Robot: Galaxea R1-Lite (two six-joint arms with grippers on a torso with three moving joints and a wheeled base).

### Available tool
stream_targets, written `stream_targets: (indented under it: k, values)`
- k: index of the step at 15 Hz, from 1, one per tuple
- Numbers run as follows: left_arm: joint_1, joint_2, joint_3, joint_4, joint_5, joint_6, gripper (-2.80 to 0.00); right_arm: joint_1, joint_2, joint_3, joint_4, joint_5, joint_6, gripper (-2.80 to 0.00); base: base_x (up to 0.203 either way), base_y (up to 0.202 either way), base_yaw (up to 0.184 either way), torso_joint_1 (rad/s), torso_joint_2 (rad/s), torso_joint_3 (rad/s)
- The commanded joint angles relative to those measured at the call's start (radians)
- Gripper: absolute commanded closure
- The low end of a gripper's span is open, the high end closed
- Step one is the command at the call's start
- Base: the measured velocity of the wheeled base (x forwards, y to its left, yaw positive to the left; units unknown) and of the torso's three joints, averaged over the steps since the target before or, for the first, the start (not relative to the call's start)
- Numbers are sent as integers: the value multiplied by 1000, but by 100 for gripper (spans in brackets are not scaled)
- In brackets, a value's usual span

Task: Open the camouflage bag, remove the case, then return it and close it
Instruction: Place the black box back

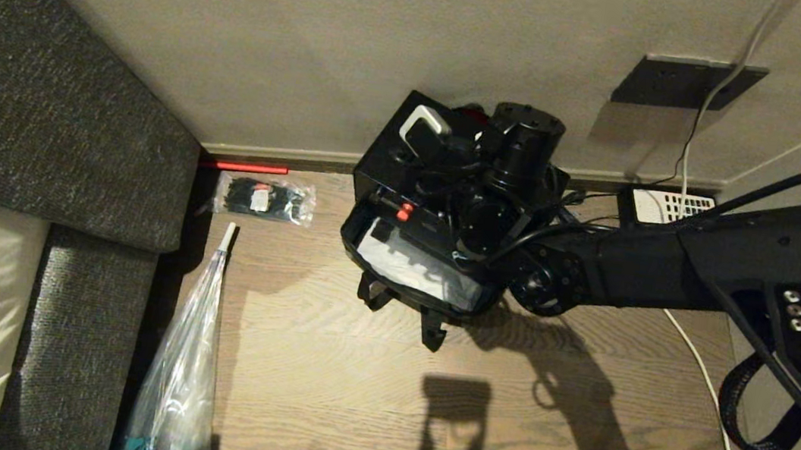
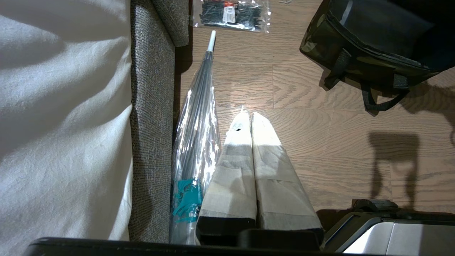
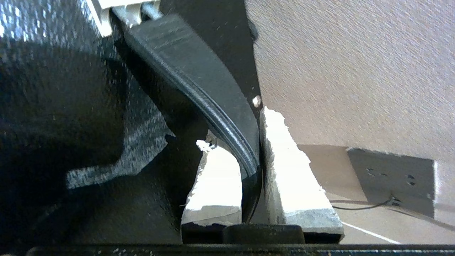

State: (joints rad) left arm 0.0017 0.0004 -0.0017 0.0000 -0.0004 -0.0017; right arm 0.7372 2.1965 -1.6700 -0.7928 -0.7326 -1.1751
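Observation:
The black textured case [image 1: 385, 166] is tilted close to the wall, its lower end at the open mouth of the camouflage bag [image 1: 429, 299] on the wooden floor. Its red latch [image 1: 404, 212] faces me. In the right wrist view my right gripper [image 3: 254, 142] is shut on the case's curved black handle [image 3: 213, 96], with the case body [image 3: 71, 106] beside it. My left gripper [image 2: 247, 115] hangs parked over the floor, shut and empty, well away from the bag [image 2: 355, 53].
A grey upholstered seat [image 1: 42, 97] fills the left side. A plastic-wrapped umbrella [image 1: 190, 352] and a packet of black cable ties [image 1: 265, 198] lie beside it. At the wall are a socket plate [image 1: 685, 83], a white cable [image 1: 703, 377] and a black device with a white grille [image 1: 666, 206].

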Motion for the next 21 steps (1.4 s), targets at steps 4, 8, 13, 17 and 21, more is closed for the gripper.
stream_targets:
  k: [4, 8, 13, 17, 21]
  values:
    - [1, -3, 0, 0, 0, 0, 0, 10, 54, -28, 1, -5, 22, 0, 0, 0, 0, 0, 0, 0]
    - [0, -3, 0, 0, 0, 0, 0, 10, 62, -36, 14, -10, 26, 0, 0, 0, 0, 0, 0, 0]
    - [0, -3, 0, 0, 0, 0, 0, 22, 49, -31, 18, -15, 28, 0, 0, 0, 0, 0, 0, 0]
    - [1, -3, 0, 0, 0, 0, 0, 53, 43, -22, 30, -43, 29, 0, 0, 0, 0, 0, 0, 0]
    - [0, -3, 0, 0, 0, 0, 0, 64, 43, -22, 34, -54, 28, 0, 0, 0, 0, 0, 0, 0]
